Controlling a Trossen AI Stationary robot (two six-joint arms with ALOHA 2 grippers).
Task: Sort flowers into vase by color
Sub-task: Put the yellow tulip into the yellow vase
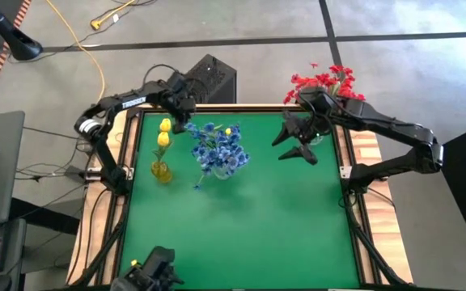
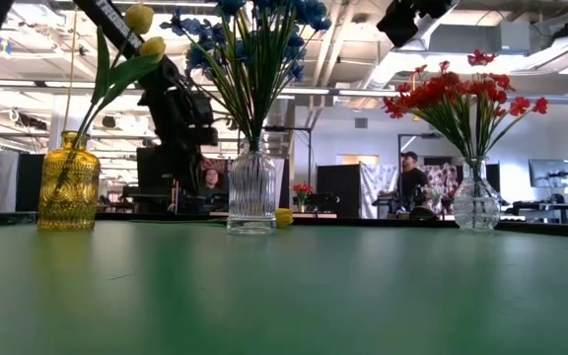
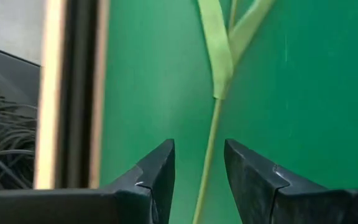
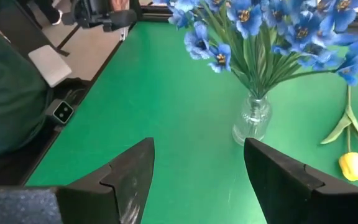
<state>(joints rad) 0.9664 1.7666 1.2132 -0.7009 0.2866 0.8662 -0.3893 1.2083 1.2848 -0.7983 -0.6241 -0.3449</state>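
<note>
White lettering on the left arm point(image 1: 128, 103) appears to read "TROSSEN".

Bright green table mat point(image 1: 241, 218), framed by a pale wood edge point(image 1: 366, 149) with a black inner strip. Amber-yellow glass vase point(image 2: 68, 184) at the left, bumpy textured pattern, holding yellow tulip buds point(image 1: 164, 132) on light green stems. Clear ribbed vase point(image 2: 252, 190) in the middle with blue blooms point(image 1: 219, 149), yellow-orange centres, green stems. One more yellow bud point(image 4: 353, 165) lying on the mat, pale green stem and leaves point(image 3: 219, 56). Clear vase point(image 2: 476, 200) at the right with red blooms point(image 1: 328, 82). Black arms and grippers, white lettering on the left arm point(image 1: 132, 103). Grey floor point(image 1: 411, 73) with dark lines, yellow cable point(image 1: 83, 44) across it.
</note>
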